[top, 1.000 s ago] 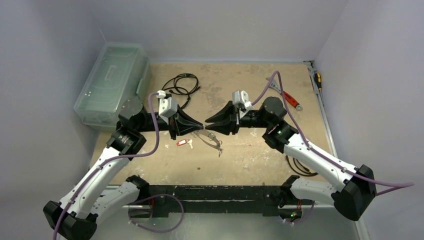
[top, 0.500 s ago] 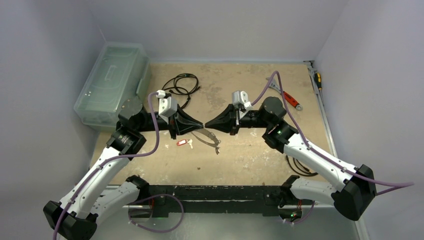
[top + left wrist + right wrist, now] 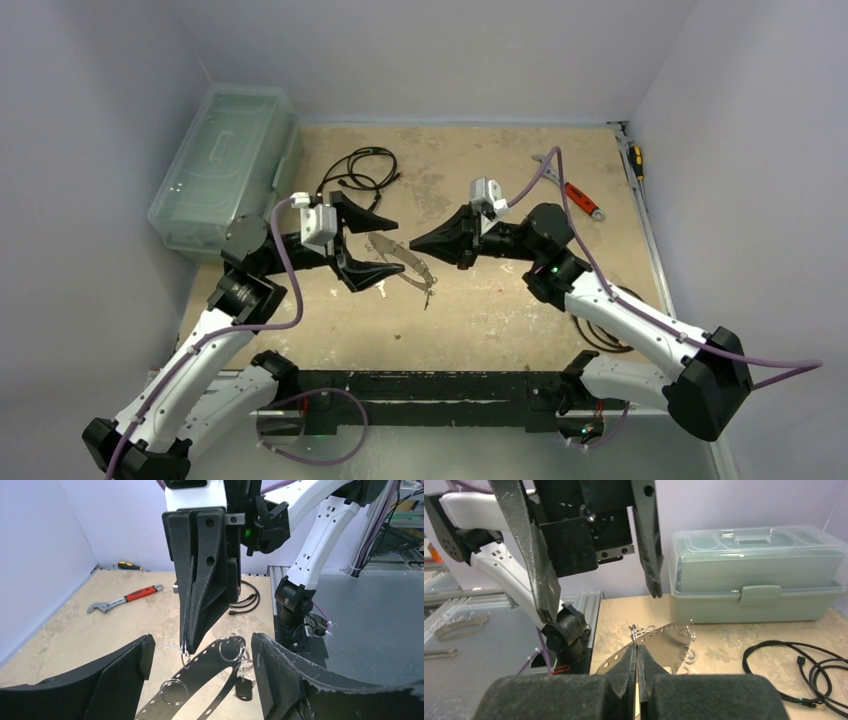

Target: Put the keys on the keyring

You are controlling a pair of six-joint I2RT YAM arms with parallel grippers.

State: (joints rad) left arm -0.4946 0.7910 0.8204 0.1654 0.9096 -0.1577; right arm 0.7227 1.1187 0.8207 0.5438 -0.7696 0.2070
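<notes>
While the left gripper [image 3: 398, 247] stands with its jaws spread wide and empty, one finger on either side of the keyring [image 3: 207, 661], nothing is being threaded. The keyring is raised at one end above the table [image 3: 480, 310] between the two arms, a floppy perforated band with small rings [image 3: 172, 691] strung along it. One dark key [image 3: 243, 687] dangles from it, so I judge at least that one to be on already. The red-tagged key shows only in part; it lies under the left gripper's lower finger. Further right, the right gripper [image 3: 637, 655] has its jaws pressed together on the keyring's upper end, holding it up. By my reading the keyring is picked up and presented, and fetching and threading the remaining key is left
</notes>
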